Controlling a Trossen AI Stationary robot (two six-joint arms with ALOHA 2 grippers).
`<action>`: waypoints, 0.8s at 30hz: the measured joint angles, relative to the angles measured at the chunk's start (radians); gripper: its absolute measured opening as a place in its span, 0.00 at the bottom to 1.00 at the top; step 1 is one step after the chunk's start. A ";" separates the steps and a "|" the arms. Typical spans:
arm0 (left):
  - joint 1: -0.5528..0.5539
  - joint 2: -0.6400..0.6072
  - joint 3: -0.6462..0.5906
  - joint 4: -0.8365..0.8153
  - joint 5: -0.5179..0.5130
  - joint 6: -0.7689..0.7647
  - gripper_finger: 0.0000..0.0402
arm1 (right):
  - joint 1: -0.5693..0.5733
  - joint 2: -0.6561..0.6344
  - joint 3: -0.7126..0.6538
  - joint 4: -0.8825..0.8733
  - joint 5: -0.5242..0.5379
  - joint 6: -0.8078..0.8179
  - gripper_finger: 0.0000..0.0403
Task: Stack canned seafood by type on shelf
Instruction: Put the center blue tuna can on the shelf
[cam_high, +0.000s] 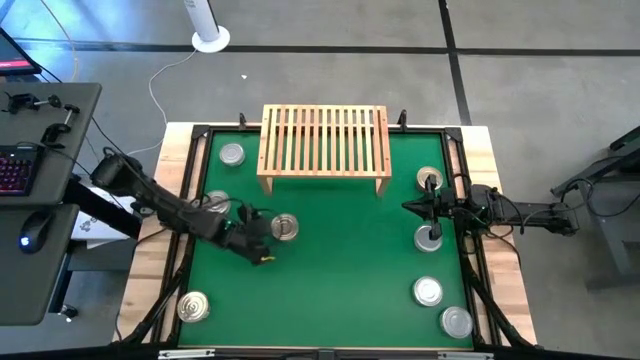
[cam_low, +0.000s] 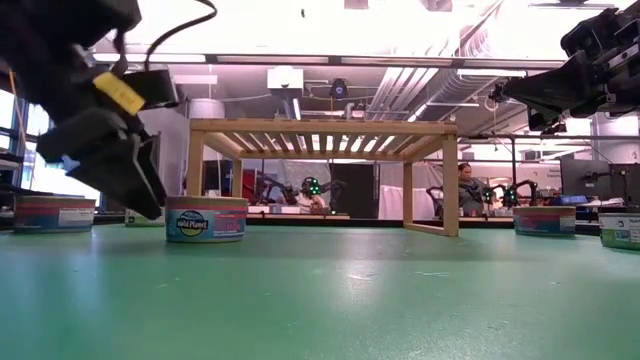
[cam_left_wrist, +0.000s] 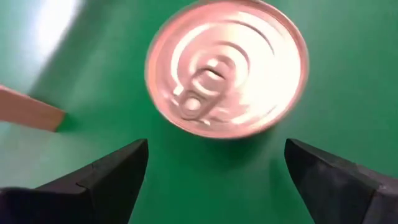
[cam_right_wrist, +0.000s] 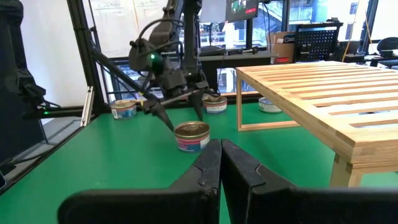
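A round tin (cam_high: 285, 227) with a ringed top and a pull tab (cam_left_wrist: 227, 65) stands on the green mat in front of the shelf's left leg. My left gripper (cam_high: 262, 238) is open just to its left, fingertips low over the mat (cam_low: 135, 190), touching nothing. The two fingers (cam_left_wrist: 112, 177) stand apart short of the tin. The light-wood slatted shelf (cam_high: 325, 145) stands at the far middle with nothing on it. My right gripper (cam_high: 410, 207) is shut and empty, raised over the mat to the right of the shelf (cam_right_wrist: 221, 158).
Other tins stand on the mat: two at the left (cam_high: 232, 155) (cam_high: 193, 306), one half under my left arm (cam_high: 218, 203), and several along the right side (cam_high: 430, 180) (cam_high: 428, 238) (cam_high: 428, 291) (cam_high: 457, 321). A black frame (cam_high: 190, 200) edges the mat.
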 joint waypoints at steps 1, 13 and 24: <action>-0.004 0.000 -0.023 0.043 -0.019 -0.011 0.91 | 0.000 0.000 0.000 0.000 0.000 0.000 0.00; 0.080 0.000 -0.222 0.475 -0.052 0.048 0.91 | 0.000 0.000 0.000 0.000 0.000 0.000 0.00; 0.145 0.000 -0.224 0.575 0.022 0.185 0.91 | 0.000 0.000 0.000 0.000 0.000 0.000 0.00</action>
